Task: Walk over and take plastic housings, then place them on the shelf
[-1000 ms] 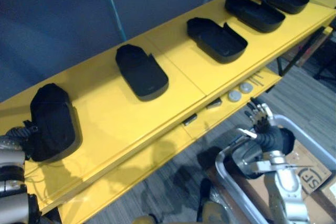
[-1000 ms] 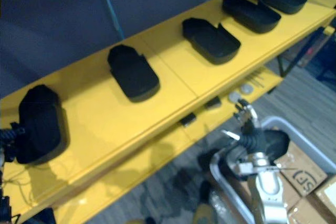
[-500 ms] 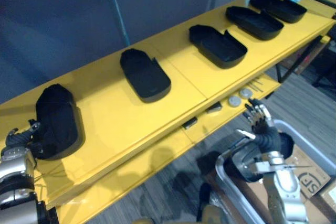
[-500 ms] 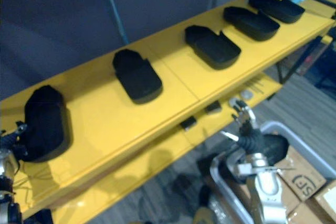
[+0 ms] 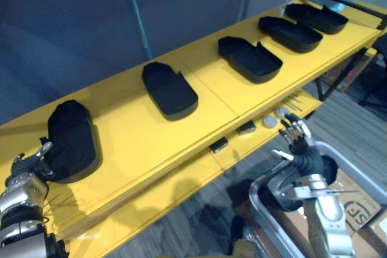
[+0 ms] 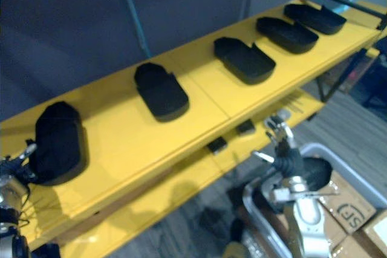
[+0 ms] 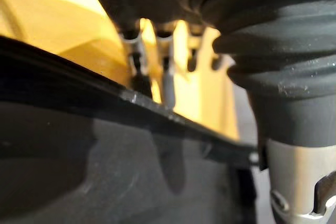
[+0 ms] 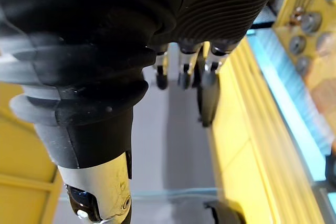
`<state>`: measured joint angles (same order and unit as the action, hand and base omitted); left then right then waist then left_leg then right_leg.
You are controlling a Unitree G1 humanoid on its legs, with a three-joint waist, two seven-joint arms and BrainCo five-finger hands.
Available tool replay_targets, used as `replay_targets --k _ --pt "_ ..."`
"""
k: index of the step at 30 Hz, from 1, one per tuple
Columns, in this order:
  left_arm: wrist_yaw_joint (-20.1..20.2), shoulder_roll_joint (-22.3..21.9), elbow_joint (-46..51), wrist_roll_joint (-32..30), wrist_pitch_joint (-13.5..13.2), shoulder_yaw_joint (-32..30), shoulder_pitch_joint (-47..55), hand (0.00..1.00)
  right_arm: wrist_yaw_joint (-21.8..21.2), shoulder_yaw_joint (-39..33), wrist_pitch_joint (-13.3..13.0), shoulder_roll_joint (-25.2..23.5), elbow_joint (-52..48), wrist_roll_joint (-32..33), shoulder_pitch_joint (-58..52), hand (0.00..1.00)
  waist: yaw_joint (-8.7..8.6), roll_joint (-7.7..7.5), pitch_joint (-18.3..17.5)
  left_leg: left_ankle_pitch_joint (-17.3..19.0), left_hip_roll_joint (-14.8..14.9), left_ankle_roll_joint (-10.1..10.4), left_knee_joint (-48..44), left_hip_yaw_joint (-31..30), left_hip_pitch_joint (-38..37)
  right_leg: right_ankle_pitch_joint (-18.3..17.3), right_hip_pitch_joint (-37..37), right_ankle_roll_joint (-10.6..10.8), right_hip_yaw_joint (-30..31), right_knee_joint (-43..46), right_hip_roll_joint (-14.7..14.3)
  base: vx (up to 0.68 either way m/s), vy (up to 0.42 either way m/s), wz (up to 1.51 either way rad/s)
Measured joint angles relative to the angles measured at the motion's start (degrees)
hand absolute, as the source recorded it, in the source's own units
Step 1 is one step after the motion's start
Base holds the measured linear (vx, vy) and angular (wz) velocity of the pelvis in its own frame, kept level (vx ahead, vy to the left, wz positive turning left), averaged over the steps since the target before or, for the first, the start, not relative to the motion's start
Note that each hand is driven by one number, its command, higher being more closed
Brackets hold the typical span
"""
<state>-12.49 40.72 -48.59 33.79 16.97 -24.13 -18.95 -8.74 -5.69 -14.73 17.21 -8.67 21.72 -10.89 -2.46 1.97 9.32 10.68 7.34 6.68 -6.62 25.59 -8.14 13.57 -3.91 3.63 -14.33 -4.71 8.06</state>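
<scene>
Plastic housings (image 5: pixel 170 89) line the yellow shelf (image 5: pixel 133 131) from near left to far right. My left hand (image 5: pixel 27 170) lies released, fingers straight, just beside the leftmost housing (image 5: pixel 71 140). My right hand (image 5: pixel 297 140), fingers spread and holding nothing, hangs by a grey bin (image 5: pixel 357 164) at near right.

Dark printed logo on cardboard box (image 6: pixel 346 208), near right, on floor; reads "SF". Nothing else legible.
</scene>
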Motion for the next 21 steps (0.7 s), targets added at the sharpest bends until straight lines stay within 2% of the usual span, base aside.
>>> replay_targets --k 4,10,21 --pt "-0.6 -0.7 -0.1 0.5 -0.6 -0.1 0.0 0.00 0.0 0.2 0.0 0.0 0.1 0.0 0.2 0.00 0.03 -0.46 -0.9 0.0 0.0 0.0 0.0 0.0 0.0 0.0 0.0 0.0 0.0 0.0 0.0 0.00 0.000 0.00" --pt "-2.5 -0.7 -0.4 4.8 -1.4 0.0 -0.1 0.00 0.1 0.3 0.0 0.0 0.2 0.0 0.3 0.00 0.00 -1.22 -1.7 0.0 0.0 0.0 0.0 0.0 0.0 0.0 0.0 0.0 0.0 0.0 0.1 0.00 0.000 0.00" --pt "-4.9 -0.8 -0.6 10.4 -1.9 0.1 -0.3 0.00 0.1 1.5 0.0 0.0 0.6 -0.1 0.4 0.00 -0.03 -1.48 -1.8 0.0 0.0 0.0 0.0 0.0 -0.1 0.0 0.1 0.0 0.0 0.0 0.1 0.00 0.000 0.00"
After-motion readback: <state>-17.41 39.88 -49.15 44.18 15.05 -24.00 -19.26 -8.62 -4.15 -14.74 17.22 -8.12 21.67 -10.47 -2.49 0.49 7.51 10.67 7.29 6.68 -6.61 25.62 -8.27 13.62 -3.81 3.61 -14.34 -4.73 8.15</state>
